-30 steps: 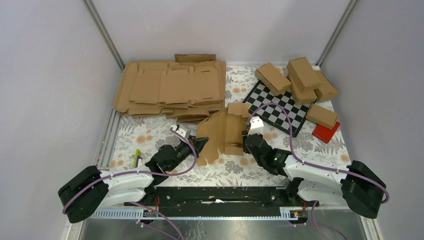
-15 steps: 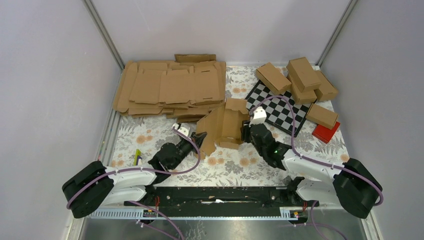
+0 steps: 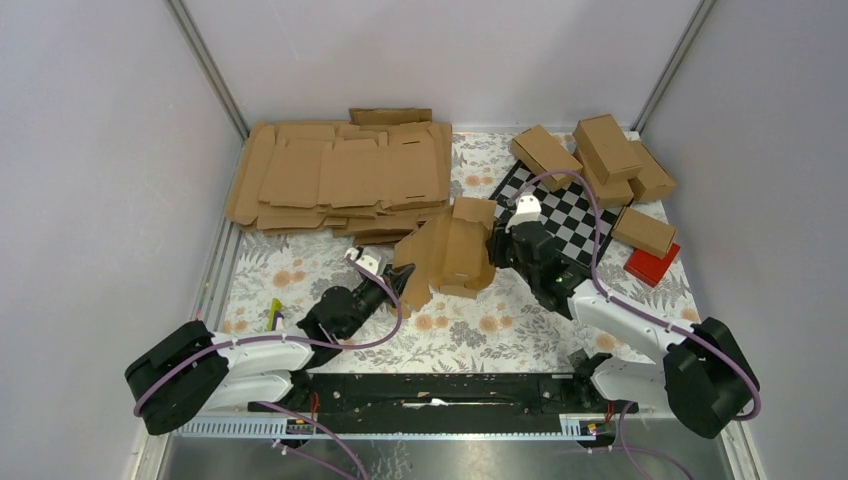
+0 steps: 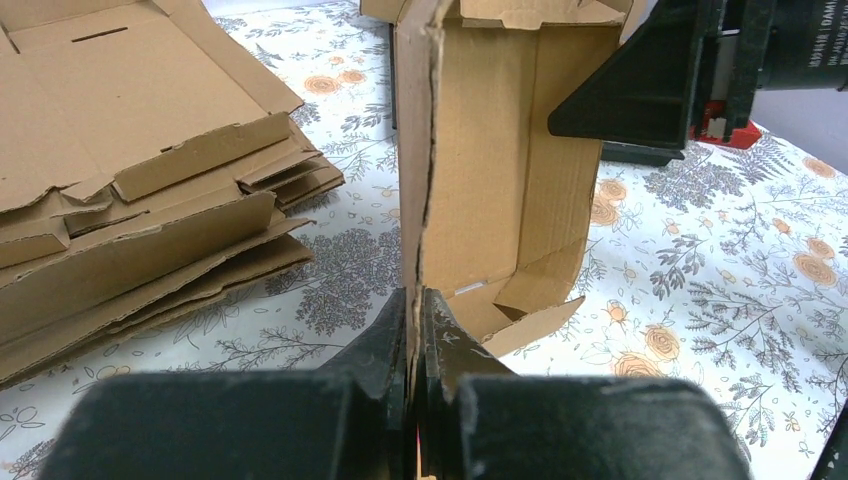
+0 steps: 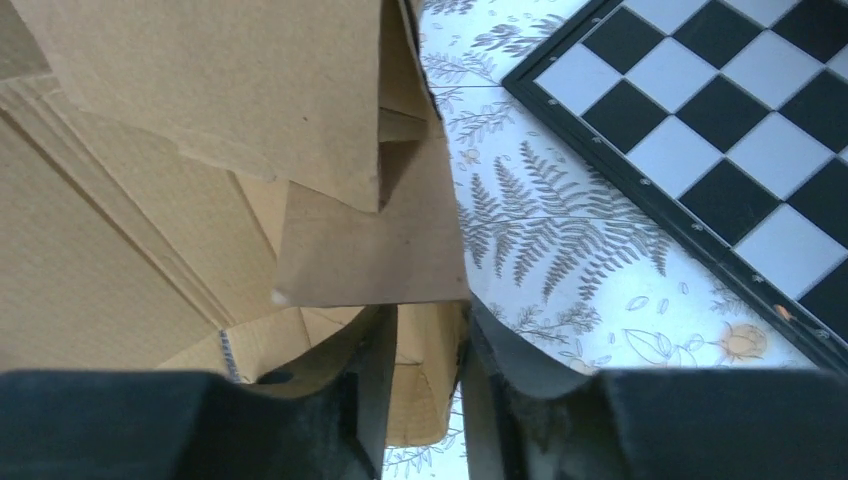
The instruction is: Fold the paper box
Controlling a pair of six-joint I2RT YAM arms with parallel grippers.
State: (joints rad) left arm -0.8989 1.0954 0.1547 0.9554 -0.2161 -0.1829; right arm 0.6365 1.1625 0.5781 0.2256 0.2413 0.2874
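The paper box (image 3: 455, 250) is a half-folded brown carton held above the floral cloth at the table's middle. In the left wrist view the paper box (image 4: 500, 150) rises upright with its hollow side facing right. My left gripper (image 3: 403, 283) is shut on its near left wall, and the cardboard edge is pinched flat between the fingers (image 4: 415, 295). My right gripper (image 3: 497, 250) is at the box's right side. Its jaws (image 5: 428, 320) stand apart around a flap of the paper box (image 5: 200, 120), with a little gap at the flap's right edge.
A stack of flat cardboard sheets (image 3: 340, 180) lies at the back left. A chessboard (image 3: 565, 215) sits right of the box, with several folded cartons (image 3: 600, 150) and a small red box (image 3: 652, 265) around it. A yellow-green pen (image 3: 274, 315) lies near the left arm.
My right gripper has moved away from its base, toward the chessboard, and the box has shifted back with it. Its jaws have narrowed a little. The left gripper has kept its pinch and crept forward.
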